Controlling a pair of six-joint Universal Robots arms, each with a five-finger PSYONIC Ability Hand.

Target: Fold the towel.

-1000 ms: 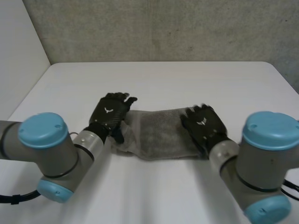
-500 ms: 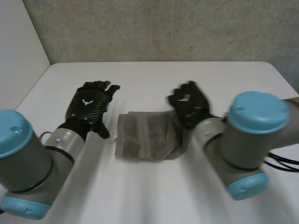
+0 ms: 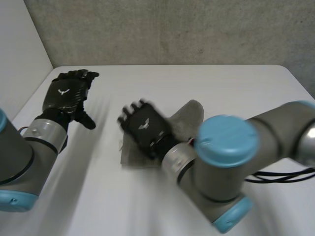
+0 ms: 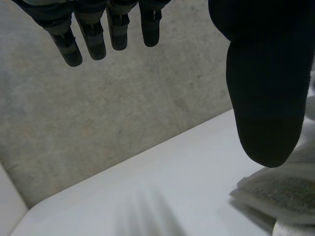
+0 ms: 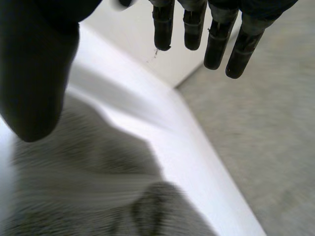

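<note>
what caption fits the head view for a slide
Right hand open over the grey towel; left hand open, clear of it, above the table.

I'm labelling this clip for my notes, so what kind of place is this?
Probably a robotics lab or test cell, not a home: a plain white table set against a rough grey concrete-looking wall, with a grey towel on it.
</note>
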